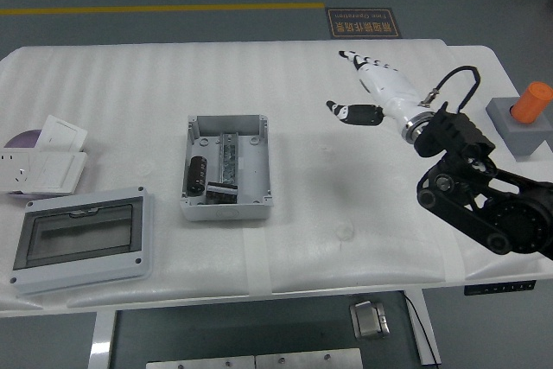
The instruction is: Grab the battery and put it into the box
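So the battery [223, 190] sits inside the grey junction box [226, 166], down at its near end, long axis running roughly left-right across the box; looks like the job's basically done. The right hand [373, 92] hangs over the desk [346, 231] well off to the battery's right, fingers [356, 60] spread and holding nothing; left hand isn't visible, so the right one's the only one anywhere near.

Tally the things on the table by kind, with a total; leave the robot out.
Open grey box, batteries inside: 1
Batteries in it: 2 (left, front)
Clear-window cover: 1
White socket plates: 2
Purple disc: 1
Grey block with orange knob: 1
Total: 8
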Available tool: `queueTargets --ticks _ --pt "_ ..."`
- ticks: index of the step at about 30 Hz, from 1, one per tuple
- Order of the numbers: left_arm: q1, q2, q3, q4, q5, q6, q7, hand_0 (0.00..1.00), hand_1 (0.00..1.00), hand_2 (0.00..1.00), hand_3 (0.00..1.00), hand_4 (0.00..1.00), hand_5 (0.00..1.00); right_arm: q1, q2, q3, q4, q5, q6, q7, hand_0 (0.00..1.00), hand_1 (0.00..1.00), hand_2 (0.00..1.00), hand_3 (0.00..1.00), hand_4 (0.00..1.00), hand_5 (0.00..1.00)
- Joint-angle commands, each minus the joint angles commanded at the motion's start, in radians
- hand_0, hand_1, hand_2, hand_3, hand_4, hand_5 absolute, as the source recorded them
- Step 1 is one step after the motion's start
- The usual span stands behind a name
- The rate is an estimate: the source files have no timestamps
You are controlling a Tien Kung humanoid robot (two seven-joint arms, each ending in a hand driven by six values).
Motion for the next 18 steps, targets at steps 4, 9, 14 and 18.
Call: queueTargets --ticks 4,9,14,18 --pt "0.006 -0.002 -0.014 0.000 0.006 0.001 -0.001 0.647 0.656 0.516 0.556 0.510 0.381 -0.056 -0.058 0.091 -0.038 0.018 -0.001 0.010 0.930 0.966 0.998 0.998 0.707 0.420" --pt "0.011 -0.006 -0.029 0.000 0.016 0.002 -0.001 0.647 0.655 0.517 0.557 0.489 0.374 -0.151 -0.064 0.209 -0.018 0.038 -0.004 0.035 0.909 0.941 0.988 0.998 0.709 0.428" --pt "0.016 -0.010 -0.028 0.000 0.009 0.003 -0.004 0.647 0.655 0.517 0.557 0.489 0.375 -0.265 -0.033 0.339 0.054 0.036 0.006 0.057 0.903 0.930 0.976 0.998 0.709 0.428" --pt "0.020 -0.014 -0.032 0.000 0.011 0.003 -0.003 0.647 0.655 0.517 0.557 0.489 0.375 -0.333 -0.015 0.417 0.087 0.026 0.019 0.063 0.903 0.930 0.976 0.998 0.709 0.428"
